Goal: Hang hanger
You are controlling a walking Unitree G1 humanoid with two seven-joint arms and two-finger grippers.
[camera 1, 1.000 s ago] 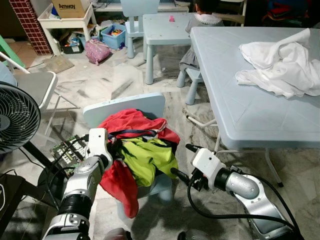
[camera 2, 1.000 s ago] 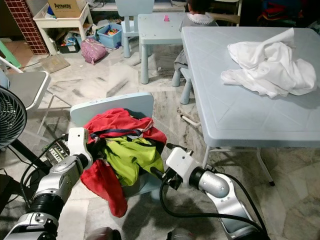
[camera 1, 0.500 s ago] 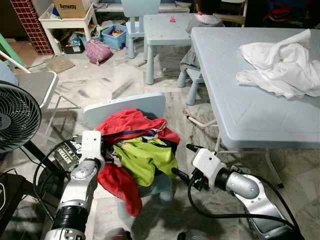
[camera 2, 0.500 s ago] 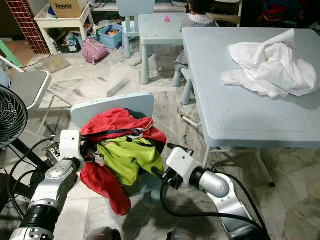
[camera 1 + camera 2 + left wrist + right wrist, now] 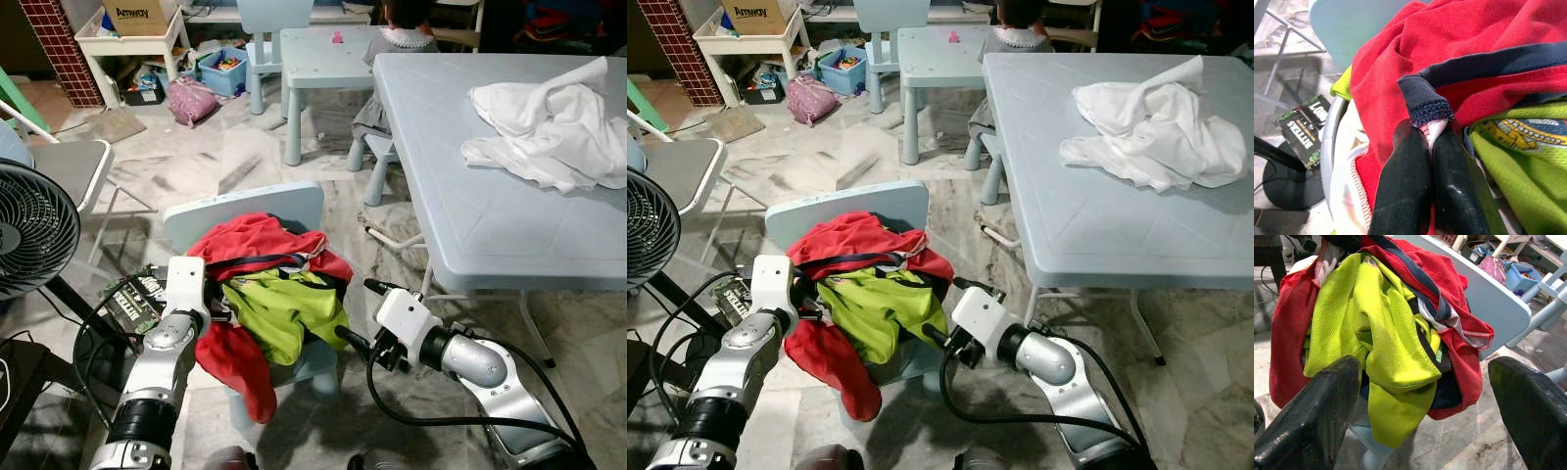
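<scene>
Small pale-blue chair [image 5: 245, 206] in the middle of the floor, loaded with a heap of clothes: red garment [image 5: 257, 238] on top and down the robot's left side, yellow-green jersey [image 5: 284, 308] in front, a dark navy band [image 5: 1488, 63] across the red cloth. Left gripper [image 5: 1422, 147] at the left edge of the heap, fingers pressed together and pinching a fold of the navy edge with a bit of white lining between the tips. Right gripper [image 5: 1422, 401] low beside the chair on the other side, fingers spread wide, holding nothing, aimed at the yellow-green jersey. No hanger clearly to be made out; perhaps buried under the clothes, cannot tell. Judged by look: thin sport fabric, light, soft and floppy, easy to slip out of a small pinch, and likely to drag other pieces along when pulled. Better hold probably at a collar or shoulder seam, where the cloth is doubled. Further off, a big pale-blue table [image 5: 460, 215] with a crumpled white cloth [image 5: 549, 122] on it. As for containers: a blue bin [image 5: 225, 69] with small colourful things inside, near the far wall, and a cardboard box [image 5: 137, 15] on a white shelf, contents hidden.
</scene>
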